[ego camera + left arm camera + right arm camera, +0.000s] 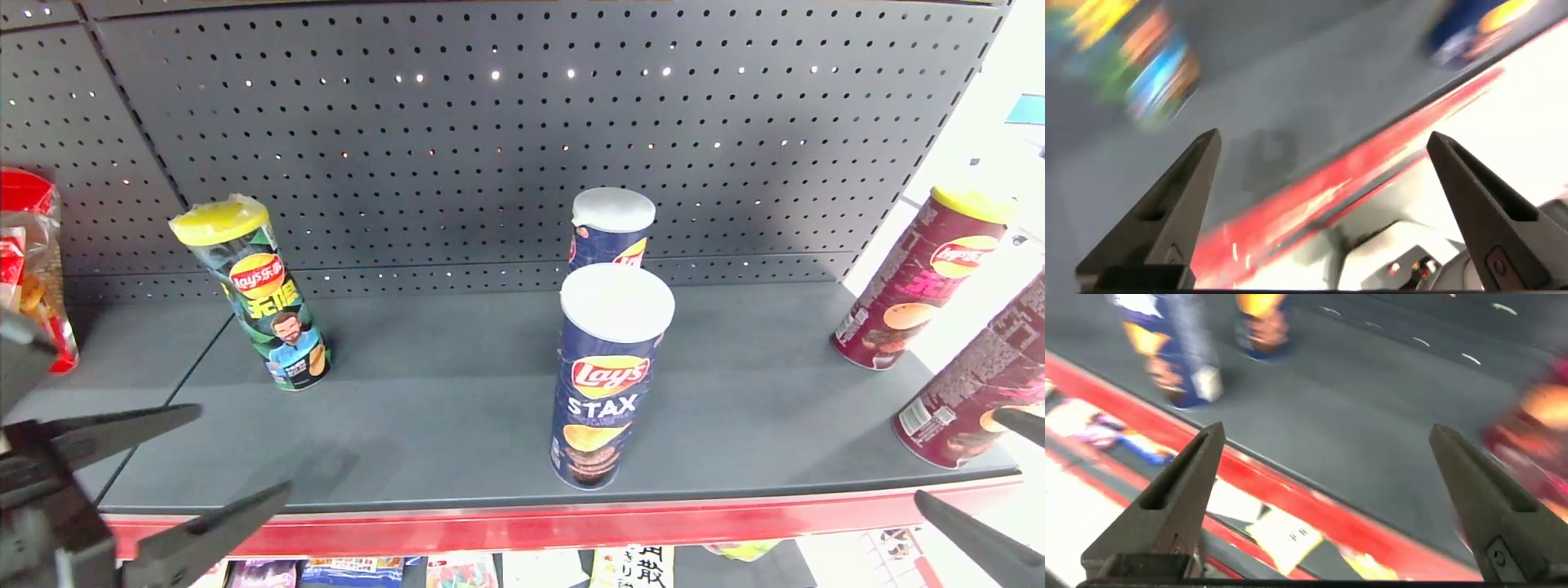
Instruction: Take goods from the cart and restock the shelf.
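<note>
shelf: matt grey, looks like painted metal
front rail: glossy red
blue can: shiny printed wrap, matt plastic lid
snack bag: crinkly glossy plastic

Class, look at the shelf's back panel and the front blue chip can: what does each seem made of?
Back panel: probably painted sheet metal, matte dark grey; punched holes let light through. Front blue chip can: likely printed cardboard tube, smooth sheen, with a pale lid, perhaps plastic.
</note>
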You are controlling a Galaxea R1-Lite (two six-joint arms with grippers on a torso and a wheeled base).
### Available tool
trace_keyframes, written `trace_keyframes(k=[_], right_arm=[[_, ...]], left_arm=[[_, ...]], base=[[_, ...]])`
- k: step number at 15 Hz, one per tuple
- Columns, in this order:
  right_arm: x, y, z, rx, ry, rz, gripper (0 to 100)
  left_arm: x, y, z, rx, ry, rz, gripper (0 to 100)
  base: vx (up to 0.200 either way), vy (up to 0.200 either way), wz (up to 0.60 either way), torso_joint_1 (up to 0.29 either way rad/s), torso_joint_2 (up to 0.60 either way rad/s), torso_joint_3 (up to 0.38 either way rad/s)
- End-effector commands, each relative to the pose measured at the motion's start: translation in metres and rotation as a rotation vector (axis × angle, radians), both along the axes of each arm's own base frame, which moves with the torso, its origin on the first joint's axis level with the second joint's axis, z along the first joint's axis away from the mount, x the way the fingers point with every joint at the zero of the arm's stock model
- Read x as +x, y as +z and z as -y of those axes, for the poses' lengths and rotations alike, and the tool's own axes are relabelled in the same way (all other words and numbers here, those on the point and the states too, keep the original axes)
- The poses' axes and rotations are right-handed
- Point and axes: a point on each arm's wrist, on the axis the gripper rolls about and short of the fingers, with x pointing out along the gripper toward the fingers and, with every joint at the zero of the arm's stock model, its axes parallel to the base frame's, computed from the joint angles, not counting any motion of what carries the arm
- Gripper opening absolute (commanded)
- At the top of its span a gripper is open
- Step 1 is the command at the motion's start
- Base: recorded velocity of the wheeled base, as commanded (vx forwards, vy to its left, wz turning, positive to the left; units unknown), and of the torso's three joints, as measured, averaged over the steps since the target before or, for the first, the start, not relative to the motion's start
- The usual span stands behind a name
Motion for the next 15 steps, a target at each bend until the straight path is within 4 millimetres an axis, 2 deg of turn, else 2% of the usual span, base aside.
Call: trace_keyframes(k=[1,4,7,8,10,13,14,15], right_arm=[[-0.029,-0.001,0.019,0.031,-0.14,0.064,100],[-0.053,-0.006,0.03,0.021,-0.325,0.033,100],[-0.068,-0.012,0.032,0.016,-0.446,0.029,100],[-0.073,-0.015,0.032,0.015,-0.492,0.028,100],[-0.08,-0.021,0.03,0.013,-0.567,0.029,100],[-0.094,-0.036,0.029,0.014,-0.607,0.039,100],[-0.1,-0.042,0.028,0.011,-0.602,0.034,100],[-0.103,-0.046,0.028,0.012,-0.596,0.03,100]], left_arm=[[-0.078,-0.01,-0.055,-0.032,0.309,0.057,100],[-0.107,-0.026,-0.063,0.002,0.537,0.01,100],[-0.107,-0.041,-0.058,0.02,0.72,-0.076,100],[-0.105,-0.052,-0.058,0.025,0.718,-0.105,100],[-0.109,-0.067,-0.057,-0.019,0.687,-0.046,100],[-0.122,-0.107,-0.056,-0.077,0.605,0.106,100],[-0.128,-0.124,-0.055,-0.119,0.548,0.216,100],[-0.127,-0.125,-0.053,-0.151,0.477,0.254,100]], base=[[0.0,0.0,0.0,0.0,0.0,0.0],[0.0,0.0,0.0,0.0,0.0,0.0],[0.0,0.0,0.0,0.0,0.0,0.0],[0.0,0.0,0.0,0.0,0.0,0.0],[0.0,0.0,0.0,0.0,0.0,0.0],[0.0,0.0,0.0,0.0,0.0,0.0],[0.0,0.0,0.0,0.0,0.0,0.0],[0.0,0.0,0.0,0.0,0.0,0.0]])
